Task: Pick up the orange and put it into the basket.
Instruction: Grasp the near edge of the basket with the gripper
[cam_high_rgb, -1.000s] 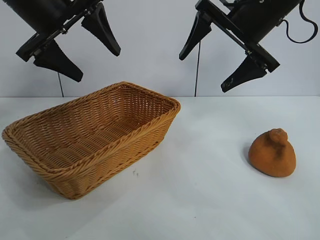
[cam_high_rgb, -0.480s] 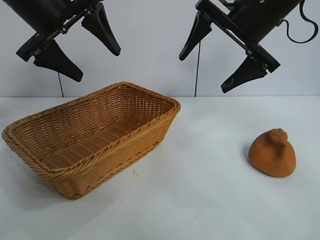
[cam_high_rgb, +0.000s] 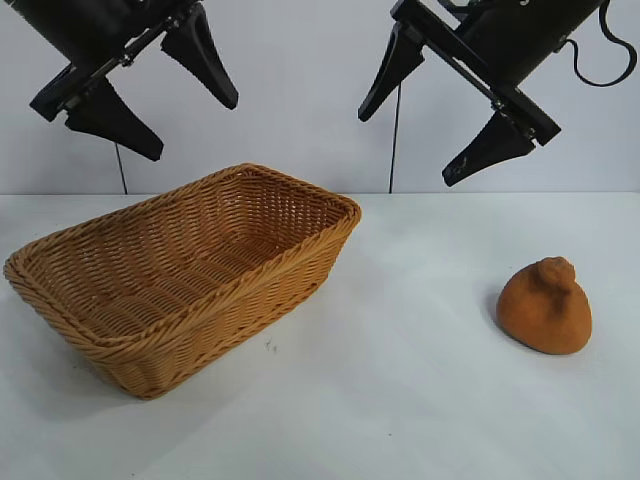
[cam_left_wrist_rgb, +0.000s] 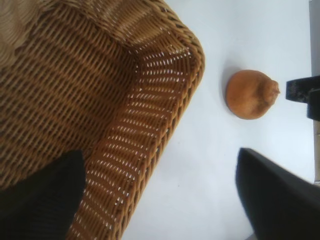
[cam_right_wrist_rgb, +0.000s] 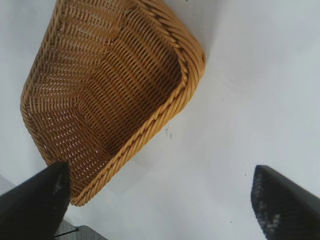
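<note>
The orange (cam_high_rgb: 546, 307), a brownish-orange lump with a knob on top, sits on the white table at the right; it also shows in the left wrist view (cam_left_wrist_rgb: 250, 94). The tan wicker basket (cam_high_rgb: 96, 340) stands at the left, empty; it shows in the left wrist view (cam_left_wrist_rgb: 165, 120) and the right wrist view (cam_right_wrist_rgb: 185, 75). My left gripper (cam_high_rgb: 190, 124) hangs open and empty high above the basket. My right gripper (cam_high_rgb: 410, 142) hangs open and empty high above the table's middle, up and left of the orange.
The white table (cam_high_rgb: 400, 400) runs from the basket to the orange. A thin dark cable (cam_high_rgb: 395, 140) hangs against the pale back wall behind the right arm.
The left gripper has shifted very slightly upward. The right arm, the orange and the basket have not moved.
</note>
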